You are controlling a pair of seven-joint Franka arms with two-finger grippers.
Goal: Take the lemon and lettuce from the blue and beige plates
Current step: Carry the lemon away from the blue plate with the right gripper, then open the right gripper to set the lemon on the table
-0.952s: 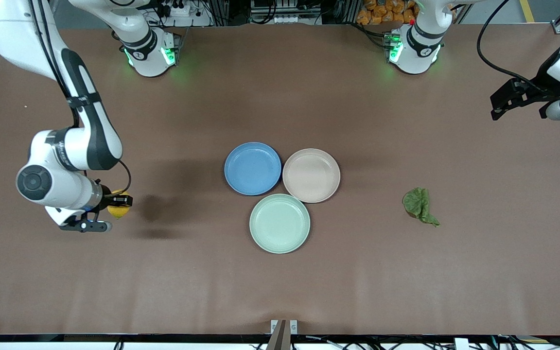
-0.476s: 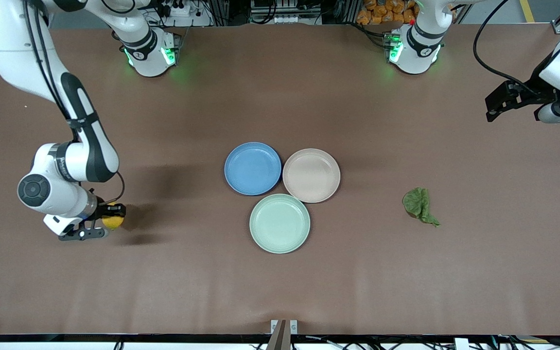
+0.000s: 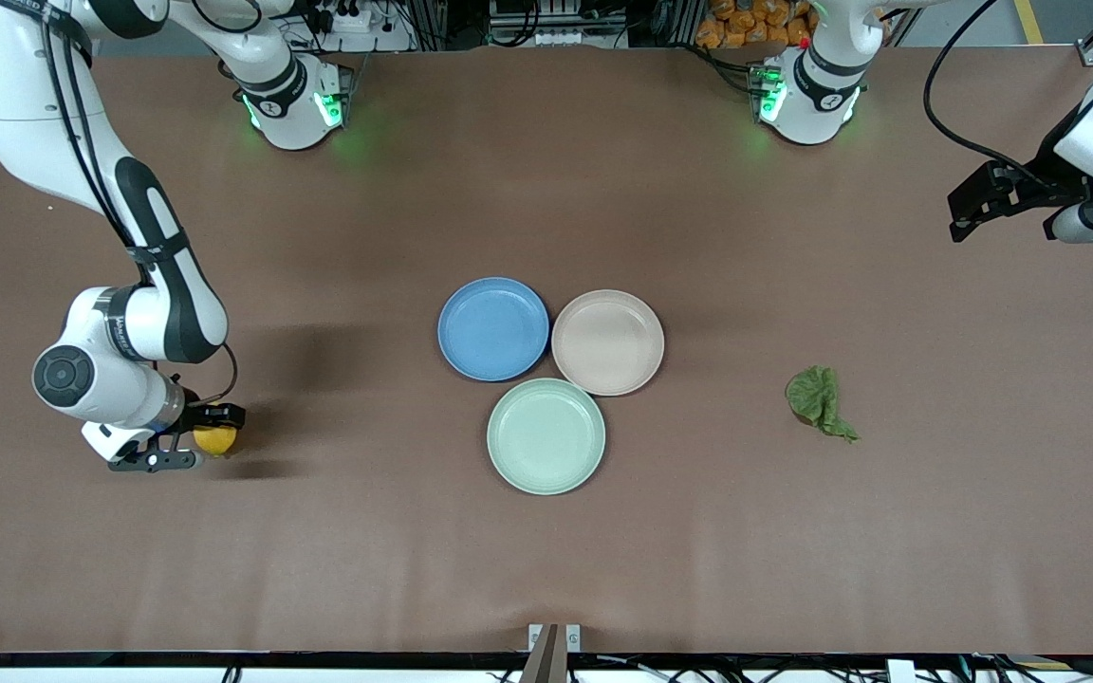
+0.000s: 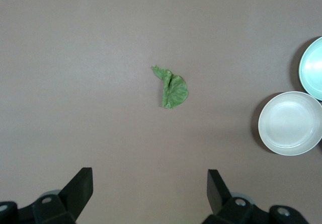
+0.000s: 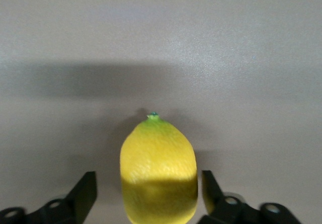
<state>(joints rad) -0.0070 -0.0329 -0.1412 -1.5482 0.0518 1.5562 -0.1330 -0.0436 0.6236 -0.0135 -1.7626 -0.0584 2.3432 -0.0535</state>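
The lemon (image 3: 217,442) lies on the bare table near the right arm's end, away from all plates. My right gripper (image 3: 205,438) is low around it and open; in the right wrist view the lemon (image 5: 158,163) sits between the fingers with a gap on each side. The lettuce (image 3: 820,401) lies on the bare table toward the left arm's end, and shows in the left wrist view (image 4: 171,88). The blue plate (image 3: 492,328) and the beige plate (image 3: 607,341) are empty at the table's middle. My left gripper (image 3: 969,213) is open, empty and high over the table's left-arm end.
An empty mint-green plate (image 3: 546,435) touches the blue and beige plates and lies nearer to the front camera. The beige plate (image 4: 289,123) and the mint-green plate's edge (image 4: 313,68) show in the left wrist view.
My right gripper has come down toward the table with the lemon and shifted a little toward the table's end; its fingers now stand apart from the lemon. My left arm barely moved.
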